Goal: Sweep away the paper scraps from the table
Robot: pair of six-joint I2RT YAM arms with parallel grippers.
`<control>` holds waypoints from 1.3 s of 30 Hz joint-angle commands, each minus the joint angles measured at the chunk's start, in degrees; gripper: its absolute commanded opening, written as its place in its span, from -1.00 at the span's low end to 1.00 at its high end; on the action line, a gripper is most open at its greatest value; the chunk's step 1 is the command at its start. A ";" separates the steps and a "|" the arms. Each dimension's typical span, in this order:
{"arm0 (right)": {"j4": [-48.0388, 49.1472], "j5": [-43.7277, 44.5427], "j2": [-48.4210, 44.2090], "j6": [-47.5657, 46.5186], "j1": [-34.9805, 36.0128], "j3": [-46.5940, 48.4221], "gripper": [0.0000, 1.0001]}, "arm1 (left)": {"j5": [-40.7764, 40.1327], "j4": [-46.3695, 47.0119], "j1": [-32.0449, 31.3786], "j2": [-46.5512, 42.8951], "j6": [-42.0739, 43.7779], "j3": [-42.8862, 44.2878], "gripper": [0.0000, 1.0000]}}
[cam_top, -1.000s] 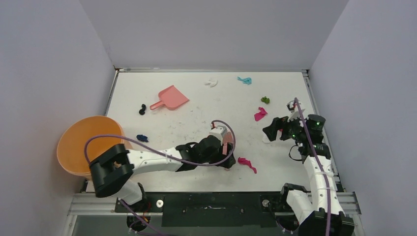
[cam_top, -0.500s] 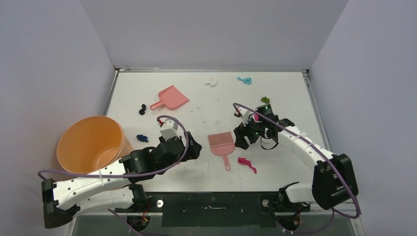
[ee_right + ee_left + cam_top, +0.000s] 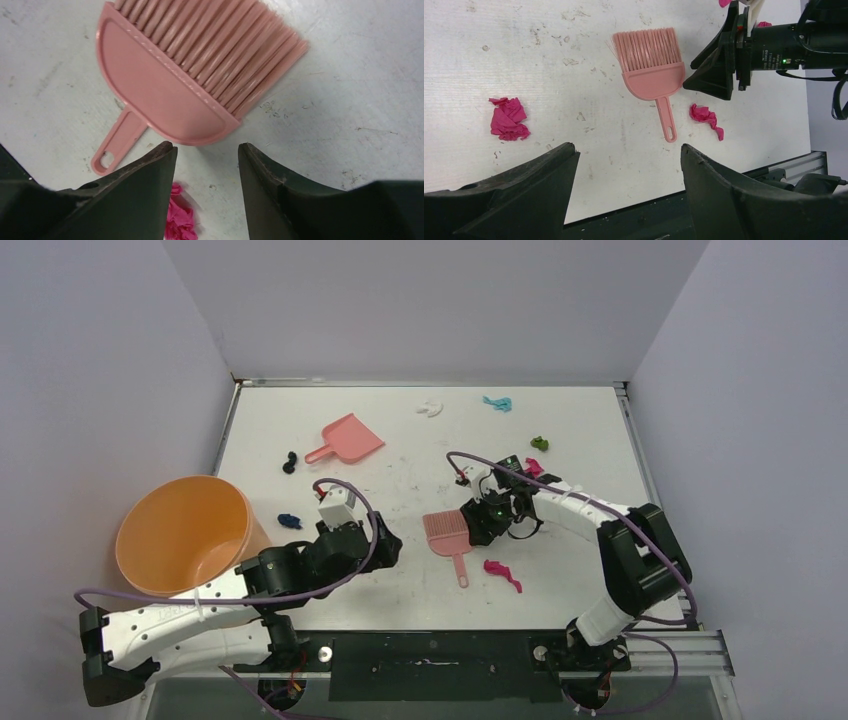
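We log the pink plastic bristle brush (image 3: 449,534) lying loose on the white scuffed surface (image 3: 400,445), right gripper (image 3: 206,150) spread beside its head, seemingly lining up a grasp, left gripper (image 3: 629,150) spread and empty, crumpled paper scraps (image 3: 502,573) scattered around the brush.

Pink brush (image 3: 170,85) ahead of the right gripper (image 3: 206,146), bristle tips cut by the top edge, magenta paper scrap (image 3: 181,217) beneath that gripper half hidden behind a finger, left gripper (image 3: 629,150) fingertips visible from overhead to the right of its own wrist.
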 commanded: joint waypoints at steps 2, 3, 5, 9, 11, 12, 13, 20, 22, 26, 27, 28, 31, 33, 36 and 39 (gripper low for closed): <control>2.85 4.84 2.02 1.49 0.46 2.56 -0.09 | 0.50 0.28 -0.33 -0.24 0.28 0.79 0.46; 2.88 4.96 2.31 1.44 0.52 2.71 -0.13 | 0.50 0.52 -0.32 -0.48 0.03 0.60 0.46; 2.93 5.11 3.16 1.29 0.62 3.14 -0.21 | 0.60 1.03 -0.38 -0.93 -0.31 0.18 0.46; 3.00 5.95 5.81 0.00 1.39 4.41 -0.37 | 1.27 1.69 -0.34 -0.90 -0.83 -0.46 0.46; 2.31 6.49 7.07 -1.37 1.77 5.29 -0.48 | 1.71 1.74 -0.42 -0.56 -1.23 -0.59 0.46; 2.32 6.67 7.48 -1.79 1.83 5.67 -0.55 | 1.91 1.86 -0.46 -0.47 -1.44 -0.68 0.46; 2.46 7.09 7.72 -2.36 1.84 5.91 -0.59 | 2.24 2.07 -0.42 -0.27 -1.54 -0.91 0.46; 6.90 12.56 7.20 -6.92 1.53 9.18 -0.75 | 3.88 3.78 -0.58 -0.08 -2.21 -1.83 0.45; 6.02 12.34 7.65 -6.16 1.05 11.88 -0.75 | 4.04 3.71 -0.58 -0.07 -2.21 -1.76 0.45; 1.56 7.36 6.27 -1.31 0.40 16.07 -0.37 | 4.23 3.44 -0.63 -0.34 -2.30 -1.66 0.45; 0.84 6.05 5.60 -0.06 0.48 16.29 -0.22 | 4.11 3.42 -0.64 -0.49 -2.30 -1.59 0.45; 0.19 5.27 5.15 1.26 0.64 16.24 -0.06 | 4.00 3.46 -0.67 -0.54 -2.30 -1.57 0.45; -2.26 4.78 5.70 2.41 1.63 15.88 0.25 | 3.86 3.63 -0.68 -0.54 -1.98 -1.21 0.45; -2.26 5.17 6.10 2.23 1.60 14.62 0.25 | 3.83 3.75 -0.68 -0.26 -1.80 -0.86 0.45; -2.49 5.33 7.26 1.44 1.72 13.32 0.04 | 4.02 3.77 -0.71 -0.03 -1.77 -0.61 0.45; -2.40 4.40 8.16 1.39 1.83 12.25 -0.09 | 4.24 3.94 -0.72 0.06 -1.77 -0.77 0.45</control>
